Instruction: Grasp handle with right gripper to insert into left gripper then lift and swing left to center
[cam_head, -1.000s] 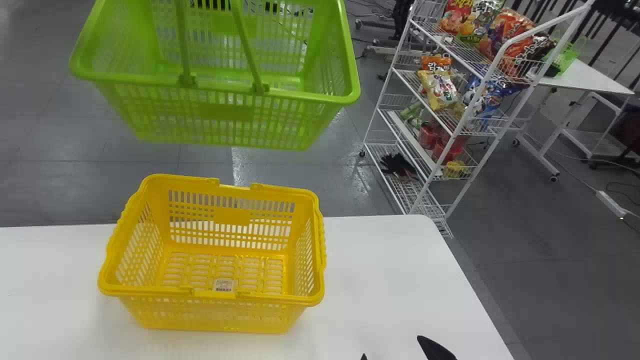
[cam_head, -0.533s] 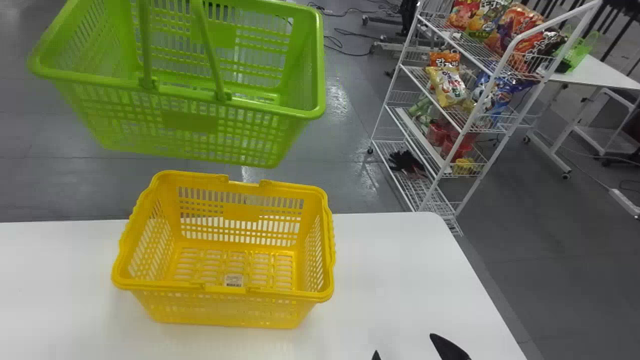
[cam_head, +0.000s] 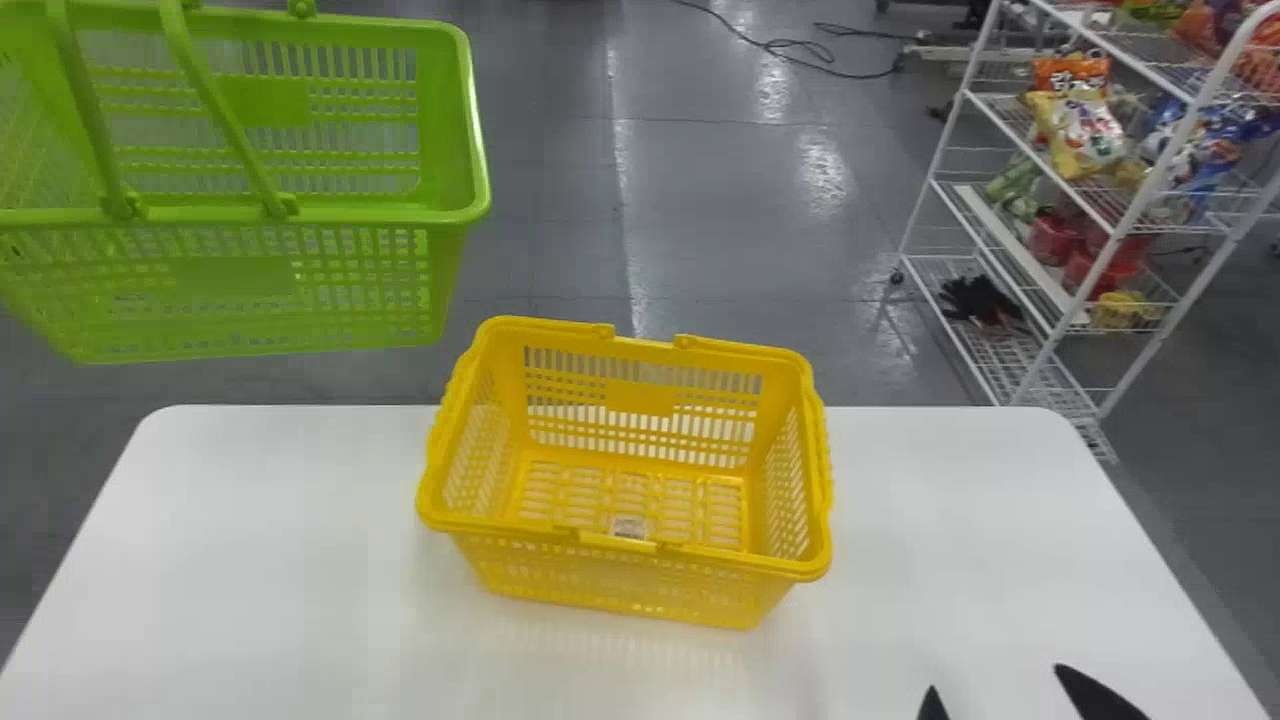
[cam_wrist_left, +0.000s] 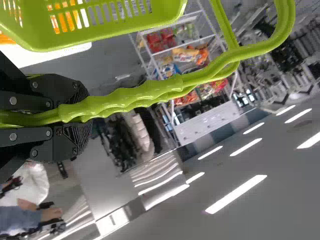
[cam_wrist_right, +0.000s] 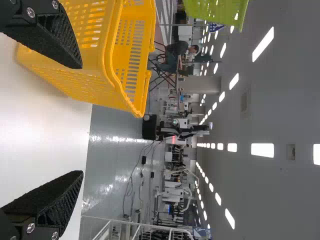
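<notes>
Head view. The green shopping basket, raised off the table and upright, occupies the far left, partly beyond the view's edge; its two handles slant upward side by side. The yellow shopping basket stands on the white table, near the middle, open side up, with its handles folded down along the rim. The right gripper enters at the bottom edge, to the right of the yellow basket and apart from it; its fingertips are parted. On the right, beyond the table, is a white wire shelf rack bearing snack bags. A dark cable lies looped on the floor.

Left wrist view. The left gripper is clenched on the green basket's paired handles, gripping them at the wavy, molded section, where the two lie pressed together. The basket's slotted wall joins the handles farther out; the wire shelf rack stands in the background.

Right wrist view. The right gripper is released, its two ridged black fingers spread wide. One finger crosses the view in front of the yellow basket. Part of the green basket hangs farther off, above table height.
</notes>
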